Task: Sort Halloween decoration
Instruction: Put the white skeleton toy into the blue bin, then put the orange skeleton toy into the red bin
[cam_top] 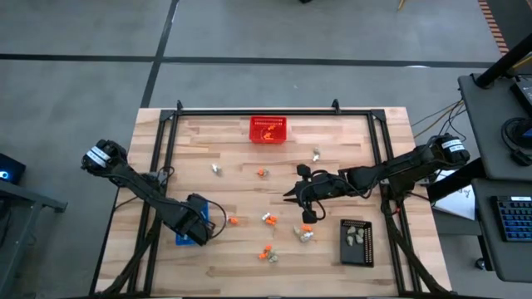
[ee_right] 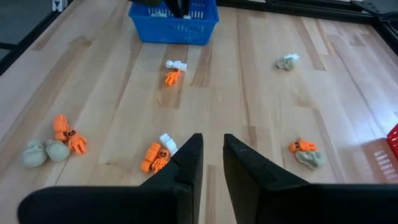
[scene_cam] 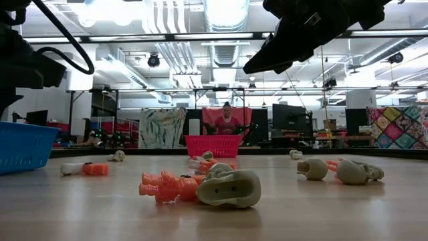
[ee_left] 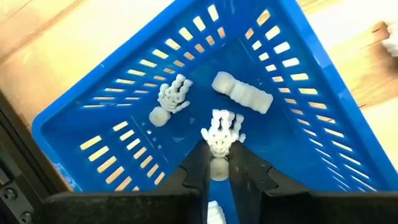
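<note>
Small orange, white and beige Halloween trinkets lie scattered on the wooden table, among them an orange one (cam_top: pixel 233 221) and a beige skull (scene_cam: pixel 227 187). My left gripper (cam_top: pixel 198 223) points down into the blue tray (ee_left: pixel 124 81) at the near left, shut on a white skeleton trinket (ee_left: pixel 219 140). Three more white pieces (ee_left: pixel 171 99) (ee_left: pixel 242 93) lie on the tray's floor. My right gripper (ee_right: pixel 211 155) hovers above the middle of the table, narrowly open with nothing between its fingers. An orange-and-white trinket (ee_right: pixel 158 154) lies just beside it. My left gripper has the white skeleton hand's wrist end (ee_left: pixel 219 169) between its two fingertips, coming from above and pointing down into the tray. The bony fingers stretch out past the fingertips over the tray's floor. Whether they rest on the floor, I cannot tell.
A red mesh basket (cam_top: pixel 268 129) stands at the far middle. At the near right, a black tray (cam_top: pixel 357 242) holds beige trinkets. Black frame rails (cam_top: pixel 166 166) run along the table's left, far and right sides. Bare wood lies between the trinkets.
</note>
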`<state>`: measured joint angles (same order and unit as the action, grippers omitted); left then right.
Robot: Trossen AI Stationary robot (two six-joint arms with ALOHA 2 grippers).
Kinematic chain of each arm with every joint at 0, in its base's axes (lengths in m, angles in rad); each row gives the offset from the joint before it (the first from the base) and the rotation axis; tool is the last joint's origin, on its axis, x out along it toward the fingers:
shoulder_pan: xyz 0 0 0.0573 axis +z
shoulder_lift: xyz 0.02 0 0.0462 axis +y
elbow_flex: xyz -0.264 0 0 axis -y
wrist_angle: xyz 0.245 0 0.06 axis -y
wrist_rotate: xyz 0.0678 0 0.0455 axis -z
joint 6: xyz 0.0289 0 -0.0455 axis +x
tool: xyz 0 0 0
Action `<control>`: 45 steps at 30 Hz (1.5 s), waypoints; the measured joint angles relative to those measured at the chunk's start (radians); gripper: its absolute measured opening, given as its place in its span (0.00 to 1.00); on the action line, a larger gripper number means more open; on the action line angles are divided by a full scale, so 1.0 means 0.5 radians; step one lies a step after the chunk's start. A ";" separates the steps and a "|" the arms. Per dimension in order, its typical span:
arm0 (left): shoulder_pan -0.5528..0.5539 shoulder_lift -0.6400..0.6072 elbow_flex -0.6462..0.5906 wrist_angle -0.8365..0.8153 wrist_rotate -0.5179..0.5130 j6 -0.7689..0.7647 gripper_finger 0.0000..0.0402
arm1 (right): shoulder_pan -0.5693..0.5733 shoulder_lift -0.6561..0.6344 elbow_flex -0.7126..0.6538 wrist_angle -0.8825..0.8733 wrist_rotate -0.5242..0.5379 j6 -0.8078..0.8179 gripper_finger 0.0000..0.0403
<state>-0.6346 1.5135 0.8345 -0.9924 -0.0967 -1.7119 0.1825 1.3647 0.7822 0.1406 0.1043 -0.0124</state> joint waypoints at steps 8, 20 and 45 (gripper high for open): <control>0.000 0.000 0.037 -0.099 0.017 -0.007 0.20 | 0.000 0.000 0.000 0.000 0.000 0.002 0.13; 0.000 0.000 0.294 -0.183 -0.040 0.247 0.22 | 0.000 0.000 0.000 0.002 0.000 0.025 0.13; 0.520 -0.010 0.742 -0.316 -1.262 2.278 0.19 | -0.432 -0.001 0.000 0.035 0.001 0.476 0.13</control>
<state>-0.3745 1.5087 1.2056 -1.1502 -0.7276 -0.5731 -0.0336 1.3643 0.7824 0.1578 0.1047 0.2255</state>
